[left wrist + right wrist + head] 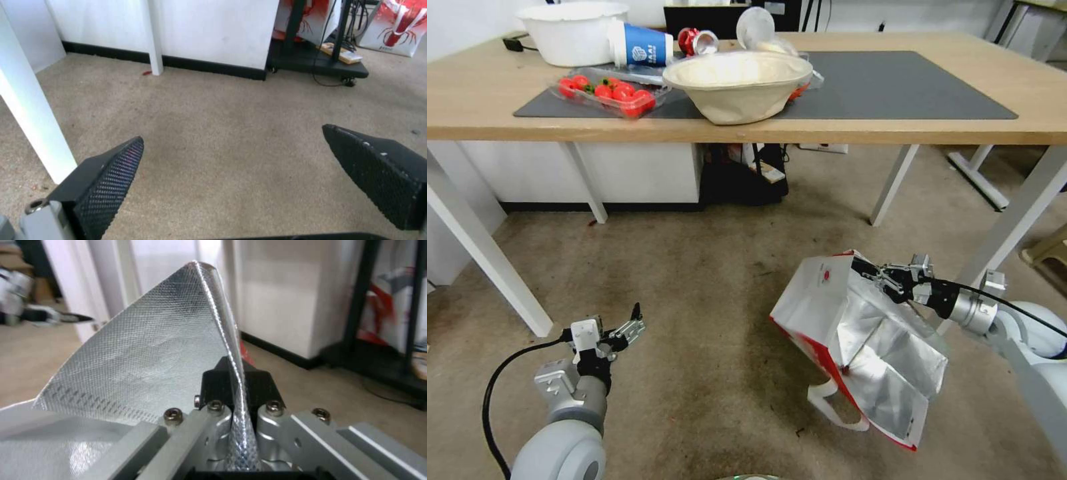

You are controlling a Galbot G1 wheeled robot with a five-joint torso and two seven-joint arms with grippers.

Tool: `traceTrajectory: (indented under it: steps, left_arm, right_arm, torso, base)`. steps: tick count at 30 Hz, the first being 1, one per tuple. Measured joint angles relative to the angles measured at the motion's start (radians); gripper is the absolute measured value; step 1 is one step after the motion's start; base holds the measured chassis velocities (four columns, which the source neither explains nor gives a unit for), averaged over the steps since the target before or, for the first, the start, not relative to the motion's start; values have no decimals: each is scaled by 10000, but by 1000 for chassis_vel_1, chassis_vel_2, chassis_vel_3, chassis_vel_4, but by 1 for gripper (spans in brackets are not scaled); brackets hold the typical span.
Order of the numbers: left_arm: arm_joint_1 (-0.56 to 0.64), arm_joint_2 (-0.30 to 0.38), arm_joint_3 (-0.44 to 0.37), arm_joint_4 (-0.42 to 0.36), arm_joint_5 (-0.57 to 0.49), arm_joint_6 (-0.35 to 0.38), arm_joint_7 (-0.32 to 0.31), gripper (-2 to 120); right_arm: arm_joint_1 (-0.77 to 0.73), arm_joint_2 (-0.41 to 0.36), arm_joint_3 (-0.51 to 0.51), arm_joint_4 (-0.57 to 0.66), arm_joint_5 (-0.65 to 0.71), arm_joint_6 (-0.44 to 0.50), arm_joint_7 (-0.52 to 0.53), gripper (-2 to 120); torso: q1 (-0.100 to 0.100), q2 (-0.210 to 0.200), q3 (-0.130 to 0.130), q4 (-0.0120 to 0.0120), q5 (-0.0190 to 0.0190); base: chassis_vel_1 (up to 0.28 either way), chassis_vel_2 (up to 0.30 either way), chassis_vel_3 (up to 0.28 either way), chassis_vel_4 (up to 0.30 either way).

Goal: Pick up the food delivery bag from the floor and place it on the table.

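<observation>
My right gripper (872,272) is clamped on the food delivery bag's (827,293) foil-lined rim; my left gripper (231,156) hovers spread apart over the floor (707,280).

White tub (572,32); blue paper cup (642,45) on its side beside it; clear tray of tomatoes (608,92); beige pulp bowl (738,85); crushed red can (696,41); black cart (318,60) with power strip (341,53) underneath.

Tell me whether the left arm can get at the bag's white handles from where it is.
Probably yes: the left gripper hangs open above bare floor, nothing between it and the white handles of the food delivery bag, which the right gripper pinches.
</observation>
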Motion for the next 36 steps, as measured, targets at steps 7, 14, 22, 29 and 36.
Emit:
traceTrajectory:
  steps: [7,14,22,29,36]
  left_arm:
    - [61,-72,12,-89,86,16,4,100]
    - [106,-100,-15,-134,139,15,17,100]
    - [108,-134,-89,-184,155,12,26,100]
    - [125,-139,-123,-221,150,9,41,100]
    - [134,-142,-175,-259,134,72,50,100]
  right_arm:
    - [-62,-99,123,117,539,230,-1866,0]
    - [-61,-231,215,250,1313,59,-3110,0]
    - [39,-421,210,512,2260,-525,-4268,0]
    - [155,-435,131,749,3261,-1007,-5070,0]
    - [-13,-464,145,1113,3938,-1614,-5942,0]
  torso:
    - [1,1,0,0,-3]
    - [1,1,0,0,-2]
    - [0,0,1,0,-2]
    - [1,1,1,0,-3]
    - [1,1,0,0,-2]
  base:
    - [0,0,0,0]
    - [0,0,0,0]
    - [0,0,0,0]
    - [0,0,0,0]
    - [0,0,0,0]
